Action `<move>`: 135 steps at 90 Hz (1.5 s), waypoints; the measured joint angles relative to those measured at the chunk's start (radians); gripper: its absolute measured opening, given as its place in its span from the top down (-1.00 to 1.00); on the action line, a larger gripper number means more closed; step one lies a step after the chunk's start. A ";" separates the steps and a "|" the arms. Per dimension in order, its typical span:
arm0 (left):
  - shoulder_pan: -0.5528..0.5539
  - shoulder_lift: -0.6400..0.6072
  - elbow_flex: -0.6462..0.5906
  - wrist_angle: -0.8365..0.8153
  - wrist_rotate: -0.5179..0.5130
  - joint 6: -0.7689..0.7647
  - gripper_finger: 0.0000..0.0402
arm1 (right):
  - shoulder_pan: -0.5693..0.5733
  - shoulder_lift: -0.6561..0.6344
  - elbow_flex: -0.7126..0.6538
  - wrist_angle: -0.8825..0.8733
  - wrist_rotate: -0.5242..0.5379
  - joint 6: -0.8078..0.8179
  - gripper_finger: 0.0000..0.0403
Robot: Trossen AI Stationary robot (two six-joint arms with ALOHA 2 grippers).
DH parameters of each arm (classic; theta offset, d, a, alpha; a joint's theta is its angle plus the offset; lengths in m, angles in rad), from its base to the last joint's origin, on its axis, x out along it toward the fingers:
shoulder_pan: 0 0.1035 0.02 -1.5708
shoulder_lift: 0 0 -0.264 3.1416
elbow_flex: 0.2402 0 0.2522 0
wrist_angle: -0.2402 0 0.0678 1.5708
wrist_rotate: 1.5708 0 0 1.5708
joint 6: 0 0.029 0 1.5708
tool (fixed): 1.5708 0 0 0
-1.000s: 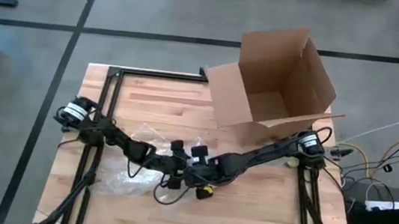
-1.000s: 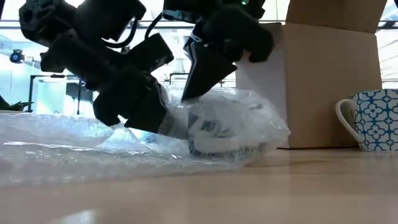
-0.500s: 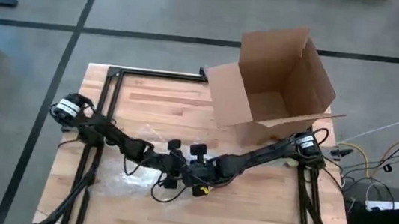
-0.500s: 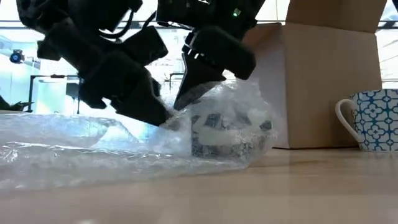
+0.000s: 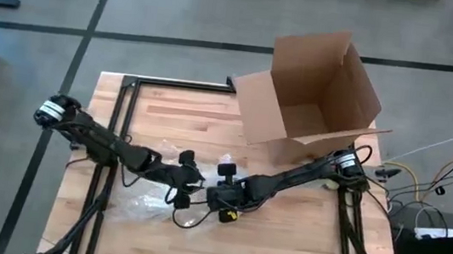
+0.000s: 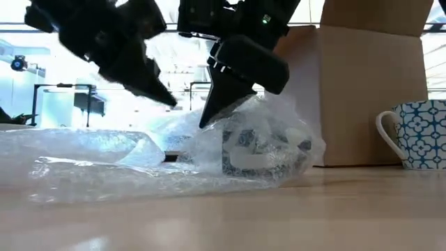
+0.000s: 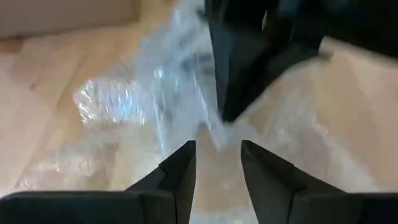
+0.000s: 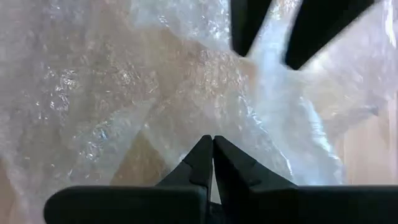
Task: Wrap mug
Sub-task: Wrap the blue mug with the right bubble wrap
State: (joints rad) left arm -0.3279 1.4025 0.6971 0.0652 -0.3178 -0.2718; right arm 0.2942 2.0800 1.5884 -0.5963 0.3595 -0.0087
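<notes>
While the wooden counter (image 5: 160, 111) held everything, a big open cardboard box (image 5: 312, 90) sat at its far side. A sheet of bubble wrap (image 6: 104, 164) lay spread out near the middle, bunched over a patterned mug (image 6: 261, 148) lying on the counter. The right hand (image 6: 209, 120) pinched the bubble wrap just beside the mug, fingers clenched. The left hand (image 6: 166, 101) hung released above the wrap. Another blue mug (image 6: 417, 134) stood upright beside the box.
</notes>
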 joint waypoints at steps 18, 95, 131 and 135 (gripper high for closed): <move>0.008 0.064 -0.061 0.217 -0.084 -0.017 0.44 | 0.000 0.000 -0.001 0.003 0.005 0.012 1.00; 0.021 0.536 0.072 0.484 -0.216 -0.028 0.66 | 0.043 -0.052 0.007 -0.021 0.003 -0.070 1.00; 0.021 0.550 0.090 0.481 -0.215 -0.018 0.88 | 0.013 -0.171 0.008 -0.424 0.053 -0.014 1.00; 0.021 0.550 0.090 0.483 -0.215 -0.018 0.89 | 0.002 -0.173 0.008 -0.439 0.037 -0.014 0.99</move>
State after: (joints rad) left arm -0.3069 1.9522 0.7868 0.5486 -0.5331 -0.2893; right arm 0.2966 1.9074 1.5963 -1.0349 0.3970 -0.0232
